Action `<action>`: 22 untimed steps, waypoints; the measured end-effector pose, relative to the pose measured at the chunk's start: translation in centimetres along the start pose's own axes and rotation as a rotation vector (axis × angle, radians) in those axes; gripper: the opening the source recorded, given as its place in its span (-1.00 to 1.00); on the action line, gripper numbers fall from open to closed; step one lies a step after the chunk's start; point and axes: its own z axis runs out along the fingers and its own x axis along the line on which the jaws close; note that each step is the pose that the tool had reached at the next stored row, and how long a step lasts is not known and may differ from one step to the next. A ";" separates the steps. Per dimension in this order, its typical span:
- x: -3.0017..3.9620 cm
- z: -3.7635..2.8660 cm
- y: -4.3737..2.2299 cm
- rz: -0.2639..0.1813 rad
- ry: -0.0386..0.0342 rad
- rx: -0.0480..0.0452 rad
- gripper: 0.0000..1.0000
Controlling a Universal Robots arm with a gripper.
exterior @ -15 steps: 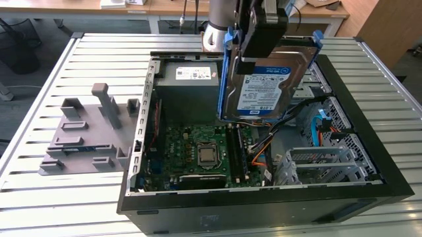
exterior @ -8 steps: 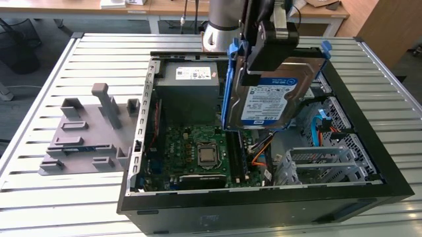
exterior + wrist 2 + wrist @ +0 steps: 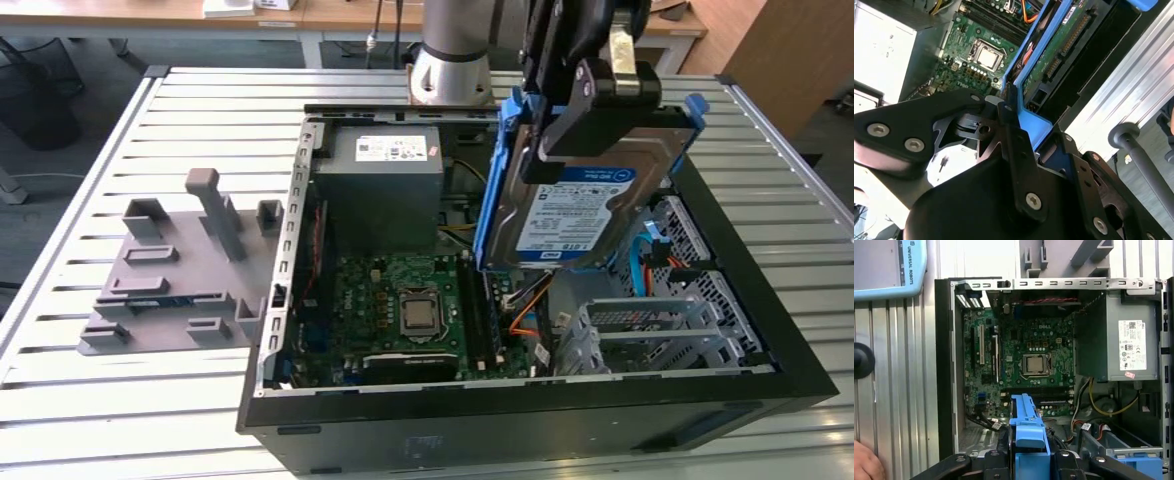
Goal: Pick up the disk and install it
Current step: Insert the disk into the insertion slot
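Note:
The disk (image 3: 590,218), silver with a blue-and-white label and a blue plastic frame, hangs tilted on edge above the right side of the open computer case (image 3: 747,300) in the exterior view. My gripper (image 3: 577,125) is shut on its upper end. In the second wrist view the disk's green circuit-board underside (image 3: 1064,45) and blue frame run away from the black fingers (image 3: 1009,125) that clamp it. The first wrist view has the blue frame (image 3: 1026,422) sticking out over the motherboard (image 3: 1024,355).
Inside the case are a grey power-supply box (image 3: 380,185), the motherboard (image 3: 400,310) and a silver drive cage (image 3: 654,330) below the disk. A grey plastic fixture (image 3: 180,265) stands on the slatted table at the exterior view's left. A person's hand (image 3: 863,465) shows beside the case.

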 end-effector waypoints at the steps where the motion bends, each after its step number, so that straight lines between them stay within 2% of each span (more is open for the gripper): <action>1: 0.12 0.03 -0.10 0.000 -0.0001 0.0000 -0.26; 8: 1.23 0.15 -0.34 0.001 0.0008 0.0001 -0.26; 22: 1.25 0.16 -0.40 0.001 0.0013 0.0002 -0.26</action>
